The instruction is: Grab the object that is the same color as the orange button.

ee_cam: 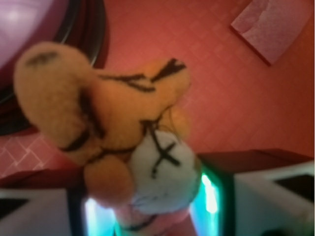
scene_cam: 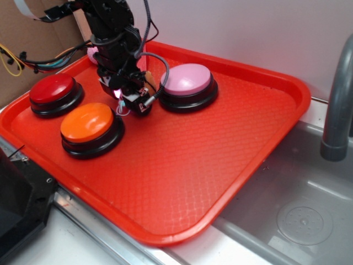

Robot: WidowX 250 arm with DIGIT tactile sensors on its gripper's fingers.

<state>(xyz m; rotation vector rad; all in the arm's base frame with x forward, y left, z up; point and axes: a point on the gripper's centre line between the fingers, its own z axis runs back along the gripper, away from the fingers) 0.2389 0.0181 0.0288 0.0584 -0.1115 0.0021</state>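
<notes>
A small plush tiger [ee_cam: 118,128], orange with black stripes and a white face marked by a stitched black cross, fills the wrist view, blurred from closeness. Its lower face sits between the gripper's [ee_cam: 152,211] two fingers [ee_cam: 270,196], which appear closed against it, glowing teal at their inner edges. In the exterior view the tiger is almost wholly hidden under the black gripper [scene_cam: 134,100], low over a red tray [scene_cam: 220,165], in the gap between three buttons; whether the toy rests on the tray or is lifted cannot be told.

Just near and left of the gripper sits the orange button [scene_cam: 89,124], a glossy dome on a black base. A red-topped button [scene_cam: 54,91] lies further left, and a pink-topped button [scene_cam: 187,81] stands just right of the gripper. A flat red rectangular piece [ee_cam: 270,27] lies on the tray in the wrist view's upper right. A pink ball [scene_cam: 92,53] peeks out behind the arm. The tray overhangs a steel sink [scene_cam: 298,210] with a grey faucet [scene_cam: 336,105].
</notes>
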